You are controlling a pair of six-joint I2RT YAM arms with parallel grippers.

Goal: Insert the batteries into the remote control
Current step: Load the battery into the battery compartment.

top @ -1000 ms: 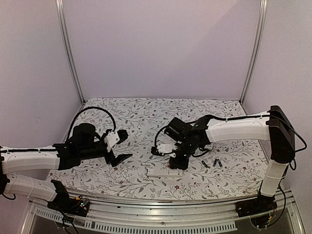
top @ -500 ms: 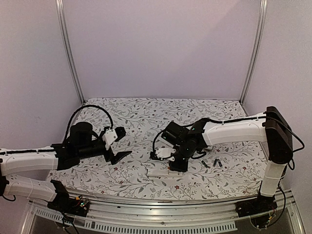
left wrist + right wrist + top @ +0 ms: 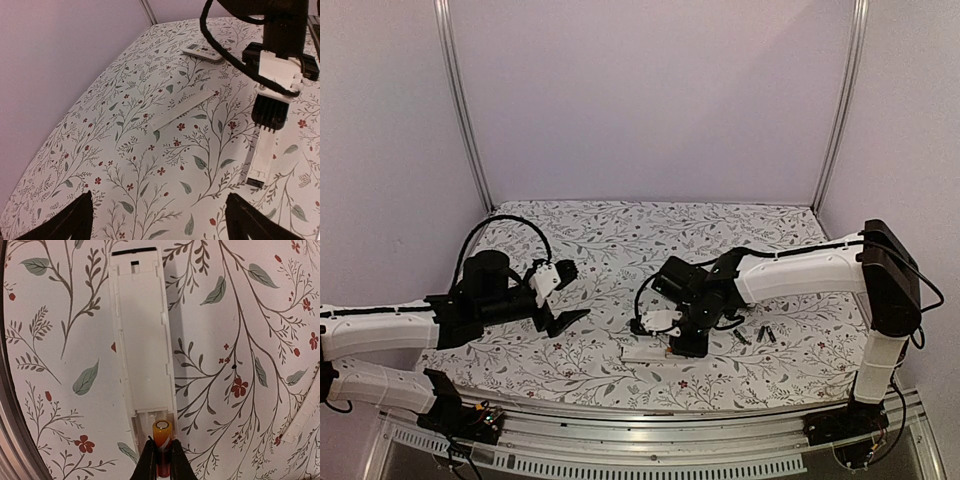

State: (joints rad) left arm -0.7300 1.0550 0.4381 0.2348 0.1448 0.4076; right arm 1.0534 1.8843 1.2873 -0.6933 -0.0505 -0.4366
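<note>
One battery (image 3: pixel 161 433), likely light and slick, sits pinched by its sides in the right gripper (image 3: pixel 161 449) at the remote (image 3: pixel 142 340); left gripper (image 3: pixel 159 220) gapes wide.

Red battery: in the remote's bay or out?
Partly in. The right pincer is shut on the red battery, its tip just at the white remote's open bay end.

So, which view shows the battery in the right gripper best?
Right wrist: the battery is close up in the right gripper at the remote's end. Top and left wrist views hide it behind that gripper.
</note>
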